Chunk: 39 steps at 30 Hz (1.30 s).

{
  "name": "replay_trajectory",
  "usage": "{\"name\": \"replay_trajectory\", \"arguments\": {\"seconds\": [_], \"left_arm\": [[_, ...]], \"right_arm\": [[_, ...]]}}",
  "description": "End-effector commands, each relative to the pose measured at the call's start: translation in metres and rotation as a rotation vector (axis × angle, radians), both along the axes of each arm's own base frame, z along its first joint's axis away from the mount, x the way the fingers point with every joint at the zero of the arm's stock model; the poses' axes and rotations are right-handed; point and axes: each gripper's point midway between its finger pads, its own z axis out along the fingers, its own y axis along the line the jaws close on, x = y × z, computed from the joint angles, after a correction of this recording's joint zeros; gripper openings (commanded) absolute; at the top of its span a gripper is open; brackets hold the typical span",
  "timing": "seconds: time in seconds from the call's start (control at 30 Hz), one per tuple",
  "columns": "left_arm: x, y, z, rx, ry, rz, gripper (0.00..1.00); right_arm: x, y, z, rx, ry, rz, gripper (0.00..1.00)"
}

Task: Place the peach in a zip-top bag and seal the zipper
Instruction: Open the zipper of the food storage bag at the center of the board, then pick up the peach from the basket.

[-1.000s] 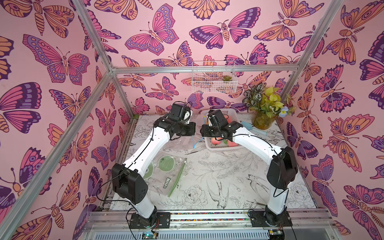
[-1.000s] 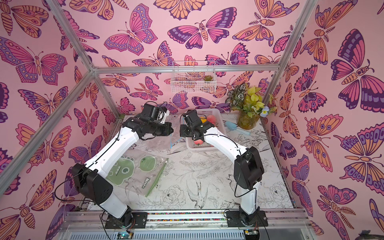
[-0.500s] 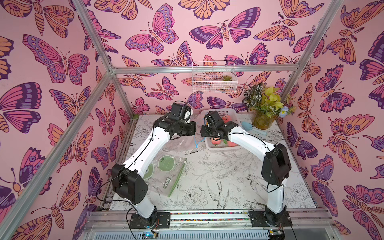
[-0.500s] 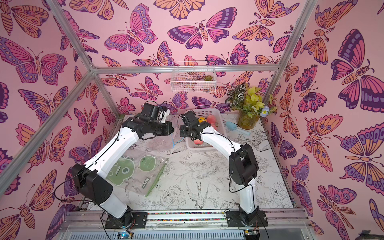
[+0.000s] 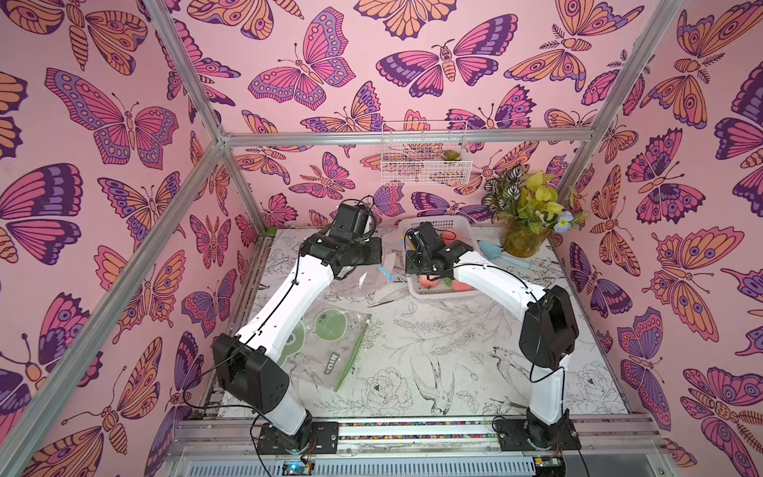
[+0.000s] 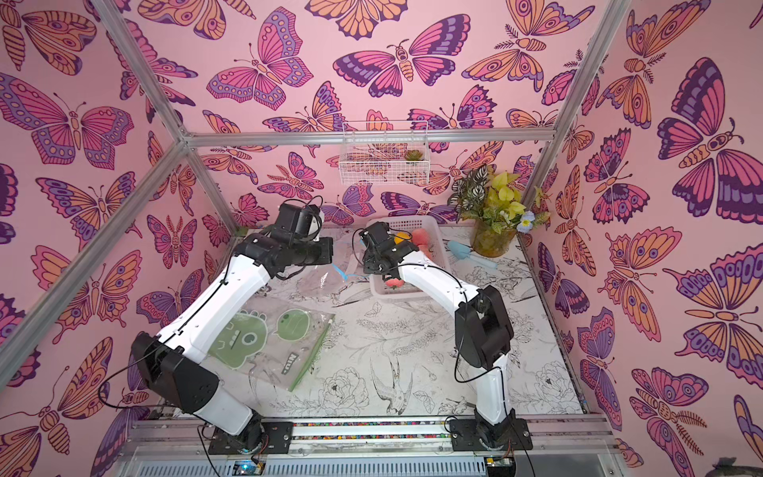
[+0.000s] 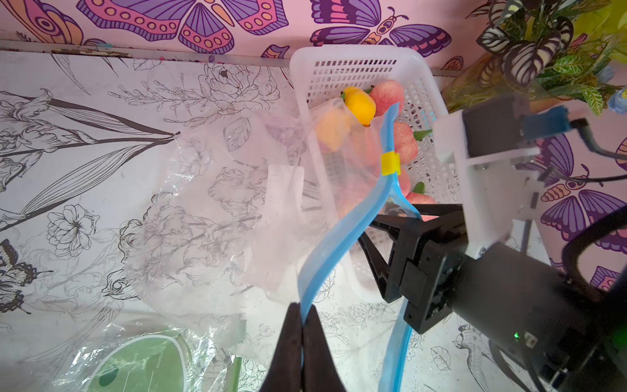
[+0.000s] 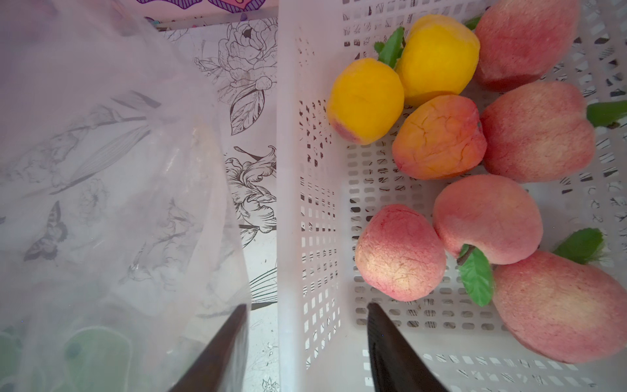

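The clear zip-top bag (image 7: pixel 210 210) lies crumpled beside the white basket (image 7: pixel 353 57). Its blue zipper strip (image 7: pixel 342 234) carries a yellow slider (image 7: pixel 389 163). Past the slider the strip splits into two lips, so the mouth stands open. My left gripper (image 7: pixel 302 307) is shut on one lip and holds it up. My right gripper (image 8: pixel 307 307) is open and straddles the basket's side wall. One finger (image 8: pixel 224 339) sits behind the bag film and the other finger (image 8: pixel 390 346) is over the basket. Several peaches lie in the basket, and the nearest pink peach (image 8: pixel 400 253) is just beyond that finger, apart from it.
A second bag with green cartoon print (image 5: pixel 330 342) lies flat at the front left. A vase of plants (image 5: pixel 524 239) and a light blue tool (image 5: pixel 495 250) stand right of the basket. A wire basket (image 5: pixel 425 153) hangs on the back wall.
The right arm's elbow has swung a little inward and back, and its jaws have narrowed slightly. The left arm has moved the zipper lip a little to the left and slightly up.
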Motion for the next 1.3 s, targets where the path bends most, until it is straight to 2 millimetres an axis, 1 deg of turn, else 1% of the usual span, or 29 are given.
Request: {"name": "replay_trajectory", "arguments": {"seconds": [0.0, 0.1, 0.2, 0.33, 0.5, 0.57, 0.67, 0.73, 0.8, 0.9, 1.0, 1.03, 1.13, 1.27], "left_arm": [[-0.004, -0.001, -0.004, 0.005, 0.017, -0.016, 0.0], [-0.005, -0.004, -0.006, -0.004, 0.027, -0.027, 0.0], [-0.006, -0.008, -0.01, -0.015, 0.043, -0.044, 0.0], [-0.007, -0.013, -0.017, -0.025, 0.068, -0.058, 0.0], [-0.007, -0.014, -0.025, -0.023, 0.087, -0.055, 0.0], [-0.007, -0.014, -0.028, -0.021, 0.095, -0.057, 0.0], [-0.006, -0.014, -0.03, -0.02, 0.1, -0.052, 0.0], [-0.006, -0.014, -0.03, -0.02, 0.1, -0.053, 0.0], [-0.007, -0.014, -0.03, -0.022, 0.1, -0.055, 0.0], [-0.007, -0.015, -0.03, -0.027, 0.104, -0.059, 0.0], [-0.007, -0.016, -0.032, -0.026, 0.108, -0.061, 0.0], [-0.007, -0.016, -0.032, -0.025, 0.108, -0.061, 0.0], [-0.007, -0.016, -0.034, -0.024, 0.114, -0.062, 0.0], [-0.006, -0.017, -0.037, -0.024, 0.119, -0.062, 0.0]], "right_arm": [[-0.002, 0.01, 0.019, 0.04, -0.023, 0.037, 0.56], [-0.004, 0.018, 0.026, 0.084, -0.034, 0.069, 0.57], [-0.006, 0.026, 0.036, 0.145, -0.063, 0.107, 0.6], [-0.012, 0.035, 0.056, 0.249, -0.114, 0.168, 0.63], [-0.018, 0.034, 0.082, 0.362, -0.191, 0.221, 0.66], [-0.02, 0.029, 0.09, 0.393, -0.226, 0.22, 0.67], [-0.02, 0.016, 0.094, 0.399, -0.27, 0.189, 0.68], [-0.019, 0.004, 0.089, 0.381, -0.282, 0.149, 0.69], [-0.016, -0.012, 0.077, 0.336, -0.263, 0.089, 0.7], [-0.011, -0.041, 0.046, 0.251, -0.176, -0.01, 0.69], [-0.008, -0.06, 0.014, 0.195, -0.077, -0.044, 0.69], [-0.008, -0.065, 0.004, 0.177, -0.04, -0.048, 0.69], [-0.008, -0.071, -0.019, 0.139, 0.042, -0.029, 0.69], [-0.006, -0.071, -0.035, 0.092, 0.108, 0.008, 0.7]]}}
